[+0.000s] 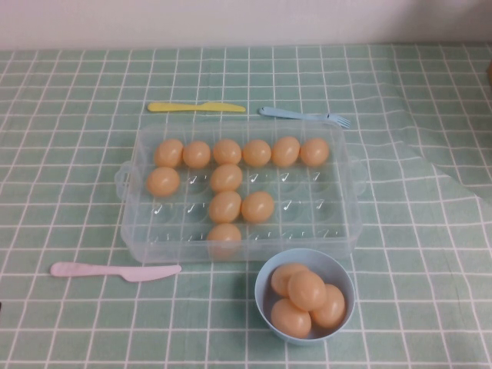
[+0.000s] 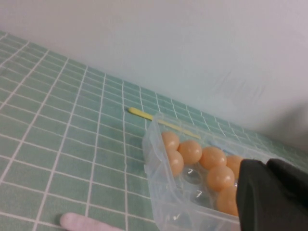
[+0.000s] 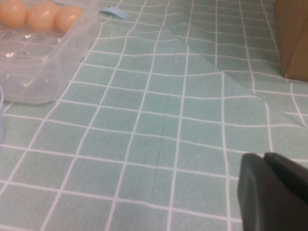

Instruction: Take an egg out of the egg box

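The left gripper [image 2: 269, 197] hangs off the left end of the egg box [image 1: 138, 231], its dark fingers [image 2: 260, 192] clenched on nothing; none of it shows in the high view. Just ahead of those fingers, in the left wrist view, lie the nearest eggs in their cups. On the bench [image 1: 61, 177] beyond the box's far wall rest a yellow knife [image 1: 196, 107] and a blue fork [image 1: 304, 116]; a pink knife [image 1: 115, 270] lies on the near side of the box, close to the left fingers.

The box runs with its long axis across the bench, left to right, short handles at either end. Eleven eggs sit in it: six along the far row, the others trailing toward the near wall. The likeliest pick is the egg [image 1: 163, 181] alone in the second row at the left end, nearest the left fingers; it sits in its cup tipped slightly, long axis roughly level. A blue bowl [image 1: 265, 304] against the box's near right corner already holds four eggs.

The right gripper [image 3: 274, 192] hovers over bare cloth well to the right of the box; its fingers are shut on nothing.

I cannot tell whether a reach is begun. The next move needs the left fingers spread, brought over that egg, and lowered astride its narrow width.
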